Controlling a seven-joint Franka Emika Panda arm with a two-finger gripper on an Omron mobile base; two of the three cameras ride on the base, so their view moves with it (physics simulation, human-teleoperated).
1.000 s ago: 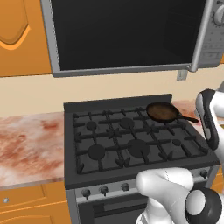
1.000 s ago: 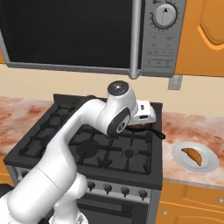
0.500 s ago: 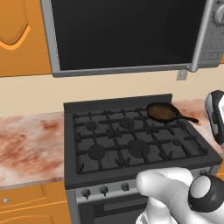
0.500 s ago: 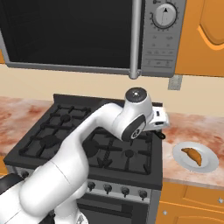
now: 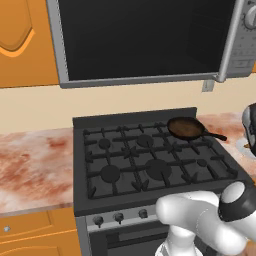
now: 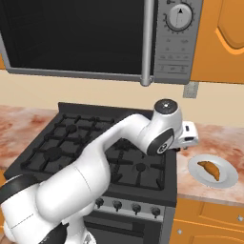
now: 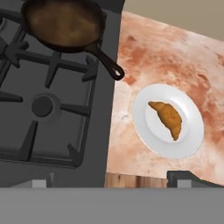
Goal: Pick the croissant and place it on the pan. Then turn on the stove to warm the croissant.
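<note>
The croissant (image 7: 167, 117) is a small golden crescent lying on a white plate (image 7: 188, 142) on the counter right of the stove (image 7: 57, 131); it also appears as the croissant (image 6: 211, 169) in the right base view. The dark pan (image 5: 186, 127) sits on the stove's back right burner, its handle pointing right toward the plate; the pan (image 7: 63, 22) holds nothing. My gripper (image 7: 114, 181) hangs open and empty above the stove's right edge, a little short of the plate, well above the counter. The stove's knobs (image 6: 126, 206) line its grey front panel.
A large dark-fronted steel appliance (image 5: 145, 37) hangs above the stove. Marbled counter (image 5: 35, 165) runs on both sides. My own elbow and forearm (image 6: 143, 133) lie over the right burners. Orange cabinets (image 6: 224, 38) flank the appliance, and a wall socket (image 6: 190, 89) sits behind the plate.
The arm has swung right: the hand moved from over the pan's handle toward the counter with the plate. The gripper stayed open. Pan and croissant have not moved.
</note>
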